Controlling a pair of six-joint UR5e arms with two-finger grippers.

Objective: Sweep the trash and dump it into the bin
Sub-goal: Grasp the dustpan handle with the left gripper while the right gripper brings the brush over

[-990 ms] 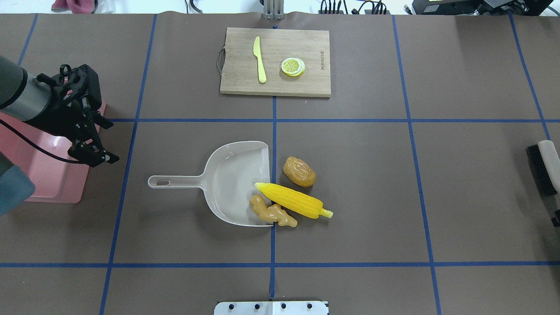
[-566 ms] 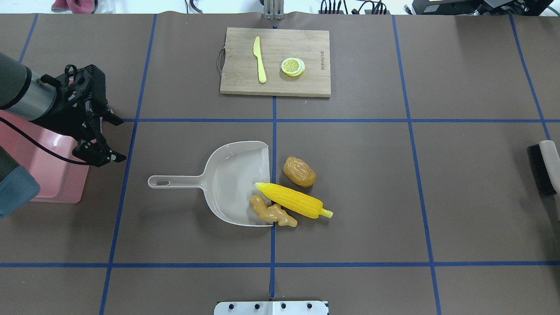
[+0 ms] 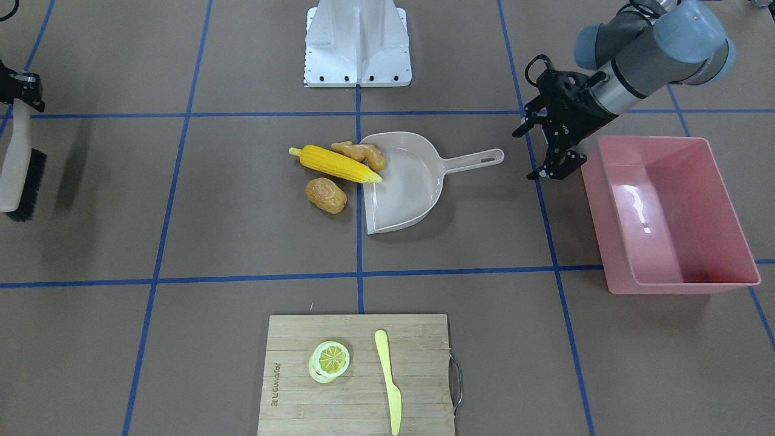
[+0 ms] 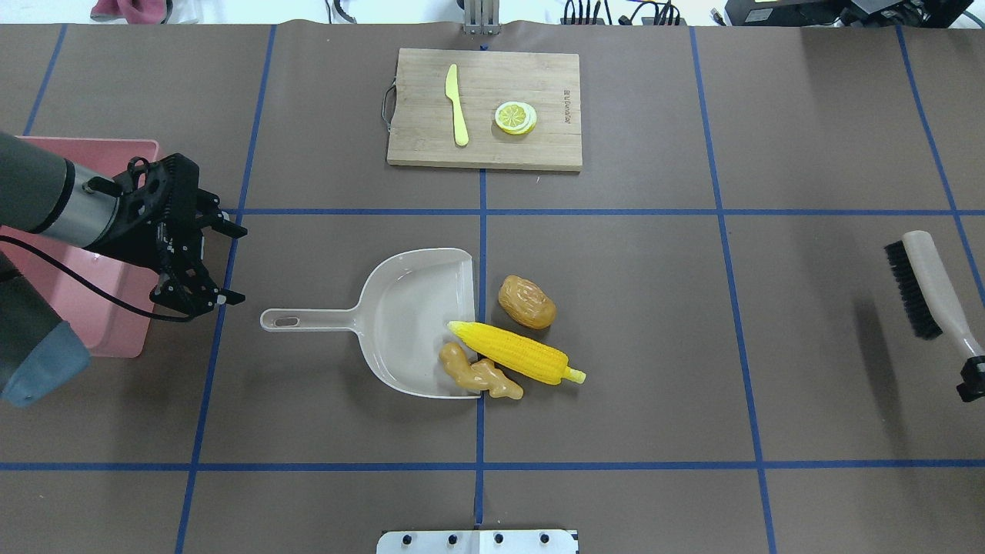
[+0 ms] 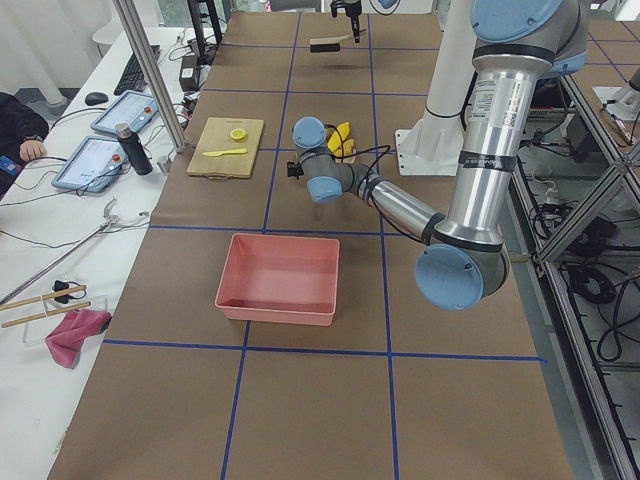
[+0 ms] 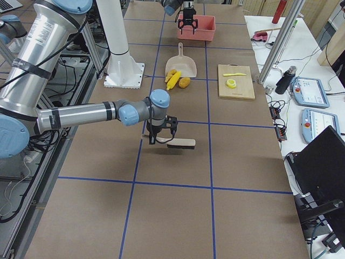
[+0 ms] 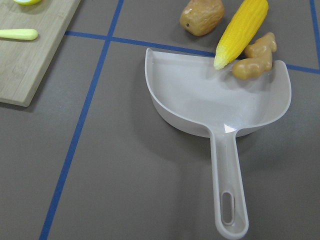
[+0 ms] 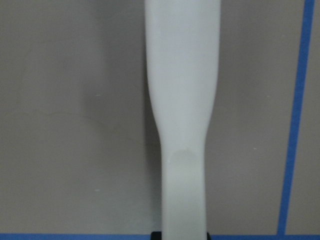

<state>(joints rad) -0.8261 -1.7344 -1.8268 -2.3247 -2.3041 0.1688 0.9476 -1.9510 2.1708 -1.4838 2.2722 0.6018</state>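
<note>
The corn cob [image 4: 515, 352], ginger root [image 4: 477, 375] and potato [image 4: 526, 302] lie at the open mouth of a beige dustpan [image 4: 408, 308]. The corn's tip and part of the ginger rest on its lip; the potato is on the table beside it. They also show in the left wrist view: corn [image 7: 242, 30], ginger [image 7: 255, 57], potato [image 7: 201, 16]. My left gripper [image 4: 231, 263] is open and empty, just left of the dustpan handle [image 4: 308, 318]. The pink bin [image 3: 678, 230] is empty, beside my left arm. My right gripper [image 4: 971, 378] is shut on a brush [image 4: 923, 285] at the far right.
A wooden cutting board [image 4: 539, 146] at the far side carries a yellow knife [image 4: 457, 104] and a lemon slice [image 4: 515, 118]. The robot's base plate [image 4: 477, 542] is at the near edge. Blue tape lines cross the brown table.
My left gripper has moved right, away from the bin and towards the dustpan handle. My right arm has brought the brush further in from the right edge.
</note>
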